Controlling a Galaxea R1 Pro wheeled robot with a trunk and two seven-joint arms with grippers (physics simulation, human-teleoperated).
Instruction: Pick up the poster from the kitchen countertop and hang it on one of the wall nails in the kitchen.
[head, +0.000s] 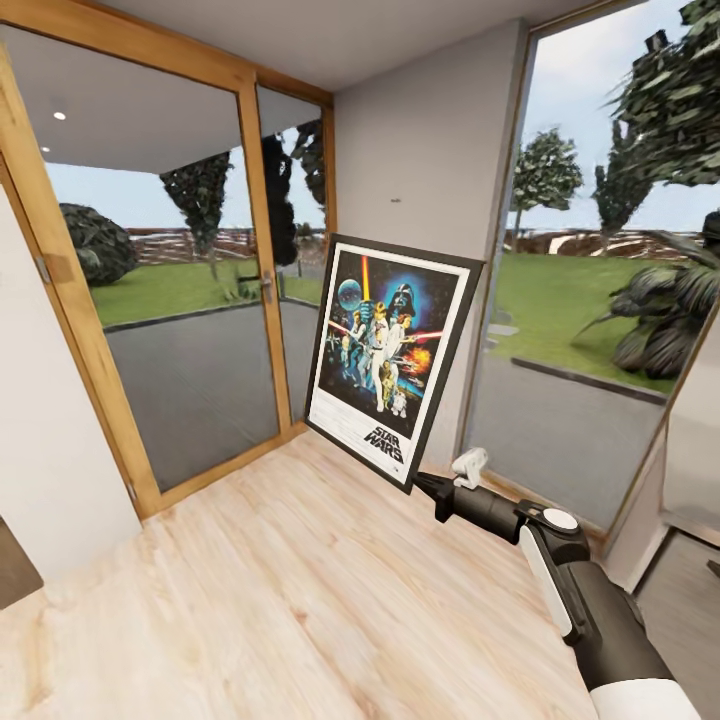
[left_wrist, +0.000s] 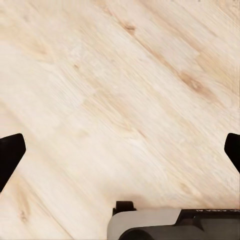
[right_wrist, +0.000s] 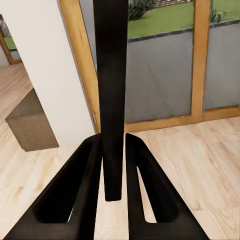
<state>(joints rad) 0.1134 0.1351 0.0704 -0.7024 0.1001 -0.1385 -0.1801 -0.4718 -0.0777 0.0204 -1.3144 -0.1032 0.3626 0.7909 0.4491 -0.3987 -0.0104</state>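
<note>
The framed Star Wars poster (head: 385, 350) hangs tilted in the air in front of a narrow pale grey wall strip (head: 425, 150). My right gripper (head: 425, 487) is shut on its lower right corner. In the right wrist view the poster's black frame edge (right_wrist: 111, 75) stands pinched between both black fingers (right_wrist: 85, 190) of the right gripper (right_wrist: 114, 137). A tiny dark nail (head: 395, 201) shows on the wall above the poster's top edge. My left gripper (left_wrist: 120, 150) is open over bare wooden floor, holding nothing. The kitchen countertop is out of view.
Wood-framed glass doors (head: 200, 300) stand to the left of the wall strip and a tall window (head: 590, 350) to its right. A white wall (head: 50, 450) sits close on the left, with a brown block (right_wrist: 30, 120) at its base. Light wooden floor (head: 300, 580) lies ahead.
</note>
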